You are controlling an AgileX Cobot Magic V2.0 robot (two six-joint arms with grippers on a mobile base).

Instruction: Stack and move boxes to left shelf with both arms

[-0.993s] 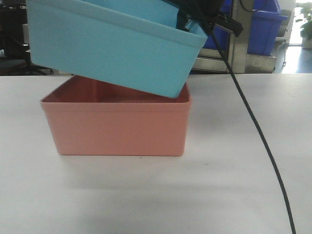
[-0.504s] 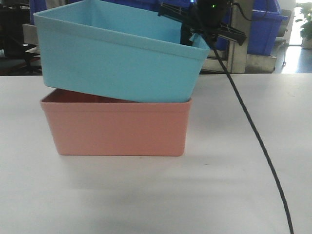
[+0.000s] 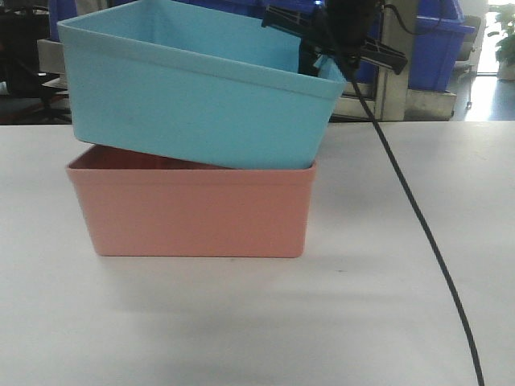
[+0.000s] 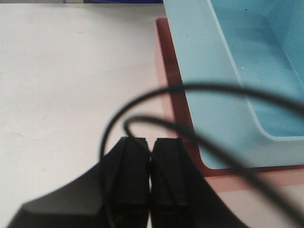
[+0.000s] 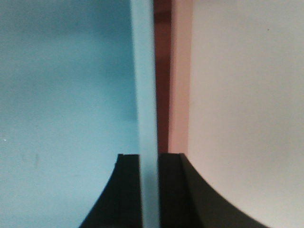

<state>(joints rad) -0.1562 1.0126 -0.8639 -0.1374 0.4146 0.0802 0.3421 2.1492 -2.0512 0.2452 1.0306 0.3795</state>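
Front-facing view gives you two bins: one light blue bin (image 3: pixel 193 104) tilted on one salmon pink bin (image 3: pixel 193 213). The blue bin's end under the right gripper (image 5: pixel 149 159) sits at the pink rim, and its other end is raised above it. One black cable (image 3: pixel 418 217) hangs across the white table (image 3: pixel 386 322). The right wrist view shows you that gripper pinching the blue wall. Only the left wrist view shows the left gripper (image 4: pixel 151 142), fingers pressed together on nothing, both bins ahead to its right.

Left end effector (image 4: pixel 151 145) closed, right (image 5: pixel 149 161) clamping
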